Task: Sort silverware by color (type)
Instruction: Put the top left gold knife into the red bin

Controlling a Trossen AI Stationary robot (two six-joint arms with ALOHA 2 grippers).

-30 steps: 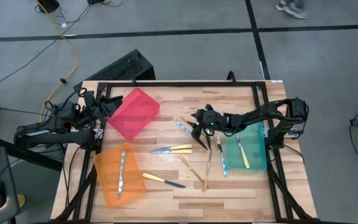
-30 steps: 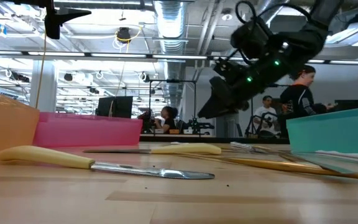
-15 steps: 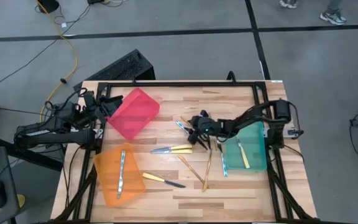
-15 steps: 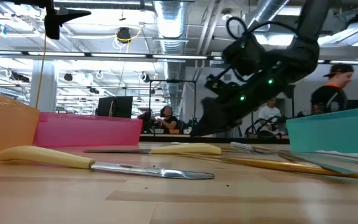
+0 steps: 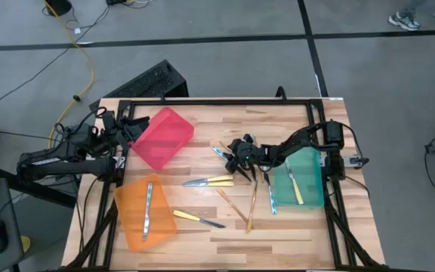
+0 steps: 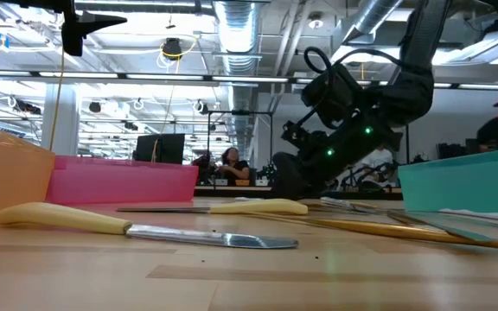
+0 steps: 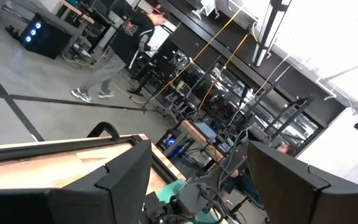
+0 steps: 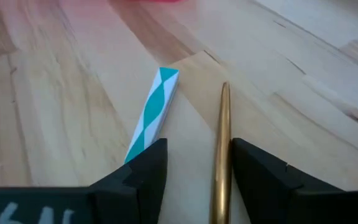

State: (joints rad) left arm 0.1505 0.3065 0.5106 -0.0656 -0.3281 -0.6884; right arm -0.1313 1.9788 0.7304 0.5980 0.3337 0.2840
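Big open workshop behind, strip lights overhead, and down on the wooden bench the cutlery lies scattered between three bins. The right tool is low over the middle of the bench, fingers spread, with a gold piece lying in the gap between them and a blue-and-white striped piece just outside one finger.

That neighbour is the worry. The fingers are not yet on the gold handle, and if they squeeze off-centre, the finger beside the striped piece could nudge it or drag it along. The gold piece is thin and lies flat on the wood, so the tips could also slide over it and come up with nothing, or pinch it near one end so it swings.

More pieces sit close by: a yellow-handled knife and more gold ones toward the near edge. One blue piece is already in the orange bin and a yellow-handled one in the green bin; the red bin looks empty.

The left tool waits at the red bin's left edge, fingers spread, holding nothing.
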